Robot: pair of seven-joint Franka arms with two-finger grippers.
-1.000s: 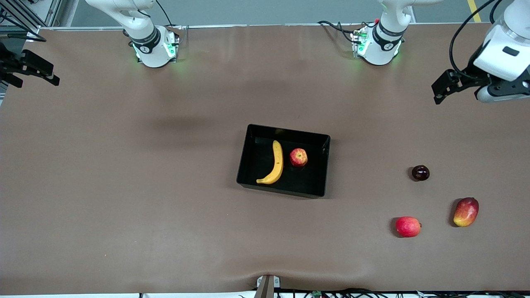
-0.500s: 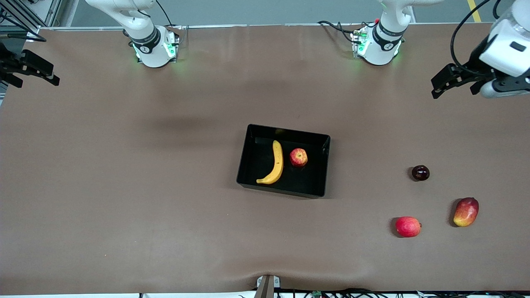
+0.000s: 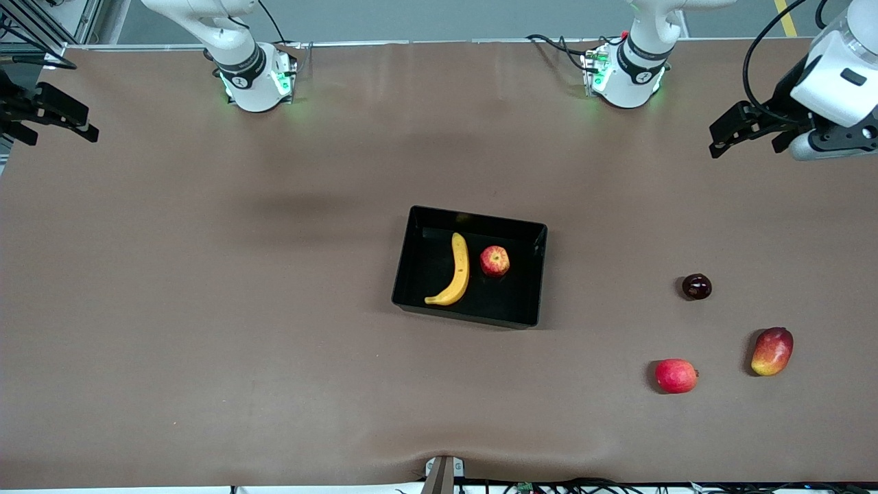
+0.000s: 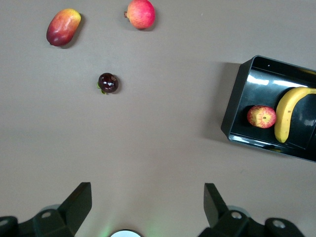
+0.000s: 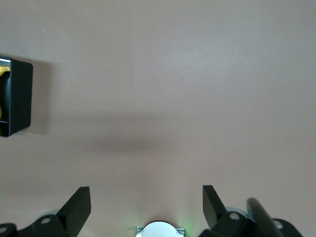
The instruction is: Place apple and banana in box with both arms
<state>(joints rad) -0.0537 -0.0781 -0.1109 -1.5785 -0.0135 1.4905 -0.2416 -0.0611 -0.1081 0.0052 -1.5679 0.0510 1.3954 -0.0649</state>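
Note:
The black box (image 3: 480,218) sits at the table's middle. The yellow banana (image 3: 456,271) and the red apple (image 3: 494,261) lie side by side in it, the apple toward the left arm's end. My left gripper (image 3: 728,130) is open and empty, up over the left arm's end of the table, well apart from the box. My right gripper (image 3: 86,122) is open and empty over the right arm's end. The left wrist view shows my left gripper (image 4: 146,200), the box (image 4: 237,98), apple (image 4: 261,116) and banana (image 4: 289,111). The right wrist view shows my right gripper (image 5: 146,202) and a box wall (image 5: 17,98).
Three loose fruits lie toward the left arm's end, nearer the front camera than the box: a dark round fruit (image 3: 696,286), a pinkish-red round fruit (image 3: 675,375) and a red-and-yellow mango (image 3: 772,350). They also show in the left wrist view: dark fruit (image 4: 107,83), pinkish-red fruit (image 4: 141,13), mango (image 4: 63,27).
My left gripper has shifted slightly toward the arm bases' edge of the table. The right arm, the box and the fruits have not moved.

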